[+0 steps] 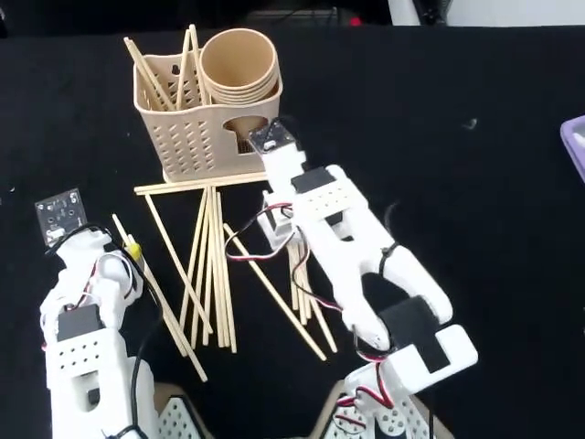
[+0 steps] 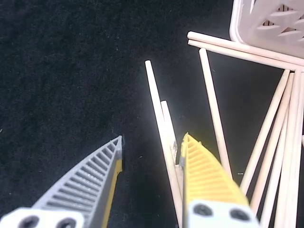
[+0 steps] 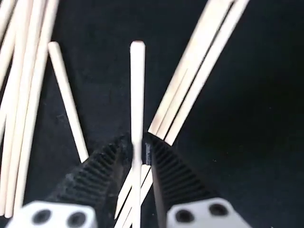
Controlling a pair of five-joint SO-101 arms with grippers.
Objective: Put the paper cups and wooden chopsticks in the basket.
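The basket (image 1: 196, 146) is recorded upright on the black table (image 1: 457, 238), beige with perforated walls.

- 1 nested stack of paper cups (image 1: 238, 59) is seated upright inside the basket, in the compartment on the right arm's side.
- Several stowed chopsticks (image 1: 151, 78) are leaned in the basket's other compartment, with their tips above its rim.
- The loose chopsticks (image 1: 212, 265) are spread flat on the table in front of the basket. 2 are laid crosswise just beside its front wall. The rest are fanned away from it toward the arms.
- The right arm (image 1: 338, 229) is stretched over this fan, with its wrist just beside the basket's front corner, under the cup compartment.
- The right gripper (image 3: 137, 142) is clamped on a single chopstick (image 3: 137, 90). It is pinched between the black jaws and projects past their tips, and other loose sticks are seen on the table beyond it.
- The left gripper (image 2: 152, 137) is parted and nothing is clamped. It is placed in front of the basket, toward the stowed-chopstick side, at the outer edge of the fan.
- 2 loose sticks are noted between its grey finger (image 2: 95, 185) and yellow finger (image 2: 204, 175), just beside the yellow one. Contact cannot be told.
- A purple object (image 1: 576, 142) is noted at the table edge, well apart from the basket on its cup side.
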